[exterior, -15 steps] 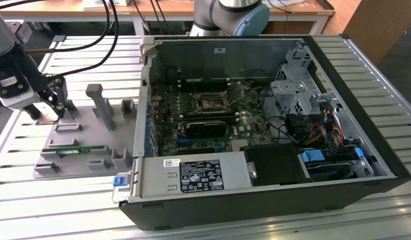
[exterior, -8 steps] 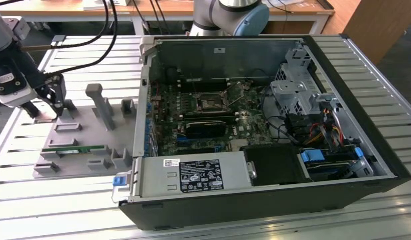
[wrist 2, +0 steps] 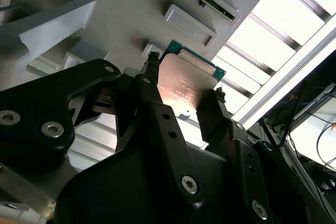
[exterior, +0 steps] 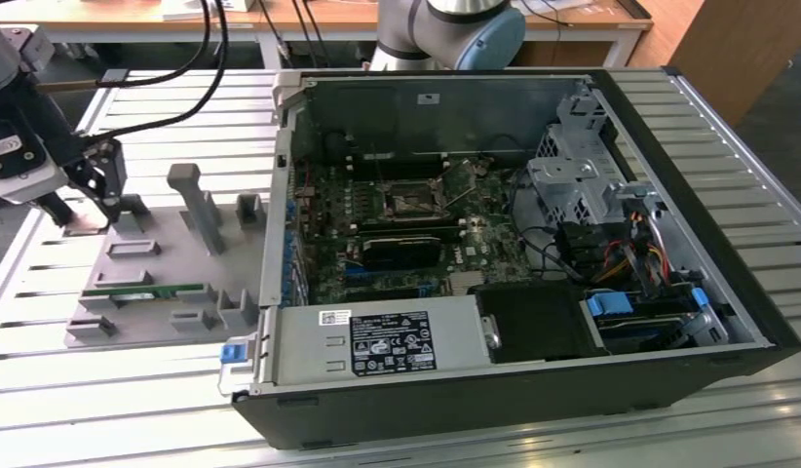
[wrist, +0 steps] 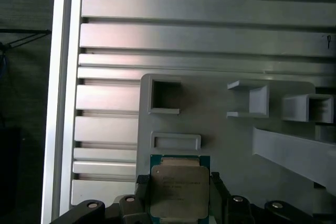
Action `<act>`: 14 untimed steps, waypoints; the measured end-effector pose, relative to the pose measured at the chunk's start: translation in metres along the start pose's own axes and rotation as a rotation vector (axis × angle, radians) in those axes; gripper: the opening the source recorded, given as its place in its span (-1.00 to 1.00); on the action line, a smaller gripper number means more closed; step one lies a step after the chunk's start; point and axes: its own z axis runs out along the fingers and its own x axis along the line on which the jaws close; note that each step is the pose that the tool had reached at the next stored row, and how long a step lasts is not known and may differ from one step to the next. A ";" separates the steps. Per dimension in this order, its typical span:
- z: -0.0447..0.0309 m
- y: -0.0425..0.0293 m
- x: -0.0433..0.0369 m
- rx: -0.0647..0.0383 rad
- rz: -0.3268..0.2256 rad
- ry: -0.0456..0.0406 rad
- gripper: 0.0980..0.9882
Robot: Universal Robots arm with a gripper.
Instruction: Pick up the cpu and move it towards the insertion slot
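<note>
My pincer (exterior: 86,213) has its two black fingers (wrist 2: 157,108) pressed against opposite edges of the cpu (wrist: 178,190), so it is closed on the chip with only the chip's width between them. In both wrist views the chip's silvery face is turned to the cameras. It has a green rim and a few faint lines of print that I cannot make out. I can't tell whether it has cleared the surface beneath.

The chip is at the edge of the grey holder tray (exterior: 160,268), on the exterior view's left, over the slatted metal table (exterior: 154,107). A green memory stick (exterior: 140,291) lies in the tray.

The insertion slot (exterior: 411,203) is well apart from the chip, on the motherboard (exterior: 485,255) inside the open computer case (exterior: 505,405). A black-and-white label (exterior: 390,343), densely printed, covers the power supply by the case's near wall.
</note>
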 end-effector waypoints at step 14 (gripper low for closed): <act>-0.0128 0.0006 0.0000 0.000 0.000 0.0000 0.00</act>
